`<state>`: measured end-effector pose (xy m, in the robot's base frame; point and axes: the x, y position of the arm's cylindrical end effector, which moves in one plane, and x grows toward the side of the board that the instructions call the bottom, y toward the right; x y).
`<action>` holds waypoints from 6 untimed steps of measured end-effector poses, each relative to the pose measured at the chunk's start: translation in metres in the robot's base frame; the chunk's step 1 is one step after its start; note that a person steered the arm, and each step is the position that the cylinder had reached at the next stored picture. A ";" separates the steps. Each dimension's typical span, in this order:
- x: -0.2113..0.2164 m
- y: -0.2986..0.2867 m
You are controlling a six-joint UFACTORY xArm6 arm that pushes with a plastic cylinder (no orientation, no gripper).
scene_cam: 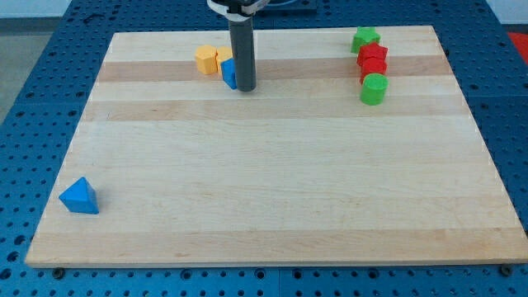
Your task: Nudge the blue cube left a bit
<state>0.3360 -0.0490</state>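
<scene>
The blue cube (228, 73) sits near the view's top, left of centre, partly hidden behind my rod. My tip (246, 88) rests on the board right against the cube's right side. Two yellow-orange blocks (211, 59) stand just left of and above the blue cube, touching or nearly touching it.
A green star-like block (365, 39), two red blocks (373, 61) and a green cylinder (374, 88) form a column at the view's top right. A blue triangular block (79, 196) lies at the bottom left. The wooden board (272, 181) lies on a blue perforated table.
</scene>
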 end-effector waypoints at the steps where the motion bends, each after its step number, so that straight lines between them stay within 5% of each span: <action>1: -0.001 0.034; 3: -0.044 0.069; 6: -0.031 -0.011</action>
